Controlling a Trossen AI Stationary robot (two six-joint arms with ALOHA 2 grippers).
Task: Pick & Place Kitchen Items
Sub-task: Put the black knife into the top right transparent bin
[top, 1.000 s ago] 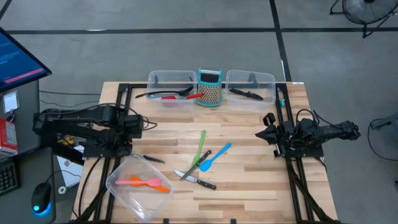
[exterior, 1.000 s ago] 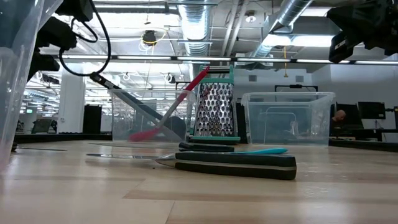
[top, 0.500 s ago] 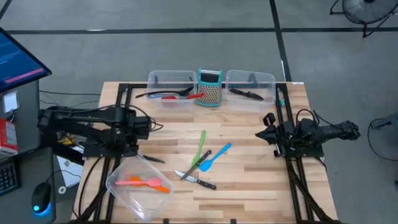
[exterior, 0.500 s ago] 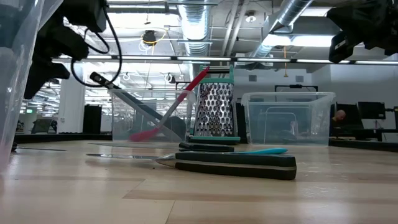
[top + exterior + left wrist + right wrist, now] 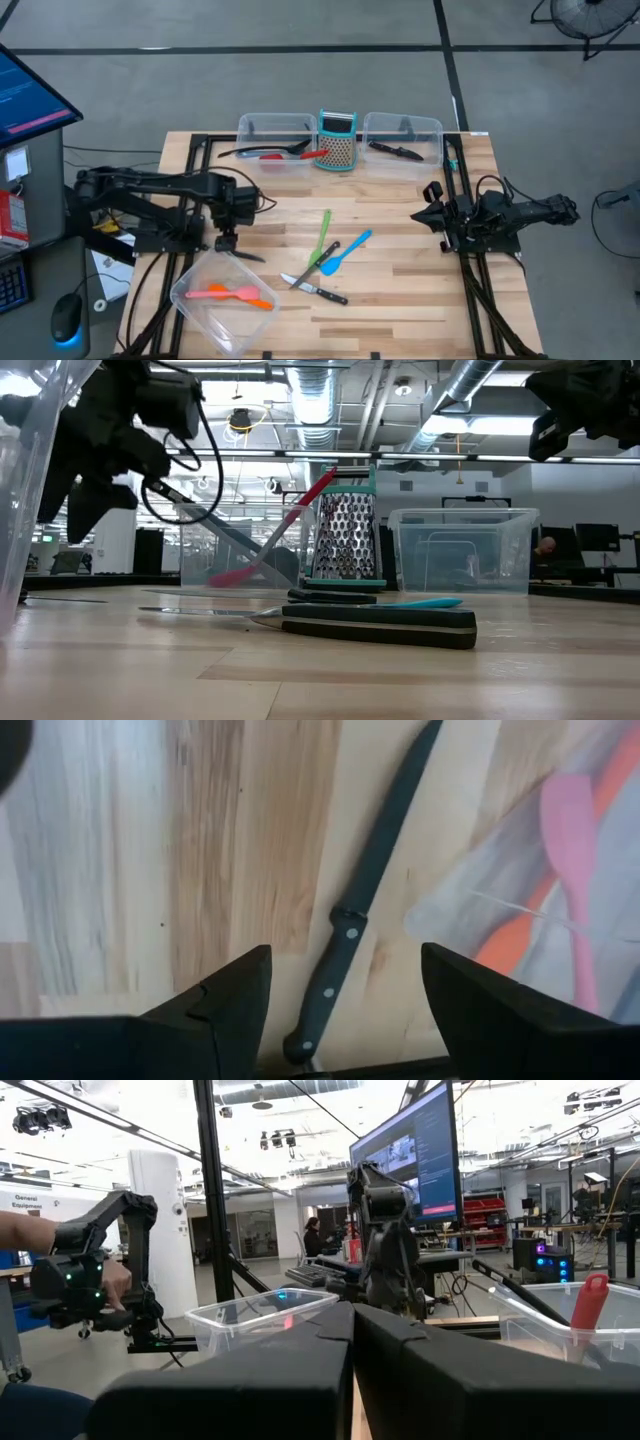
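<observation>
The black-handled knife (image 5: 350, 935) under the left claw (image 5: 340, 1010) is hard to make out from above, where the claw (image 5: 224, 240) covers most of it. The left wrist view shows it lying flat on the desk (image 5: 400, 290) between the spread-apart fingers (image 5: 225, 1000), untouched, just beside the tilted clear tub (image 5: 215, 300) at the front left. That tub holds an orange spatula (image 5: 255, 297) and a pink spatula (image 5: 215, 293).

The right claw (image 5: 433, 205) rests folded at the right edge of the desk, its fingers (image 5: 300, 1370) pressed together with nothing between them.

At the back, the left tub (image 5: 273, 130) carries a red spoon (image 5: 300, 156) and a black spoon (image 5: 265, 150) sticking out over its rim; the right tub (image 5: 402, 135) holds a black knife (image 5: 397, 151). A teal-framed grater (image 5: 337, 140) stands between them.

In mid-desk lie a green spatula (image 5: 323, 238), a blue spatula (image 5: 345, 252) and two more knives (image 5: 318, 290), partly crossing, so their blades are hard to separate.
</observation>
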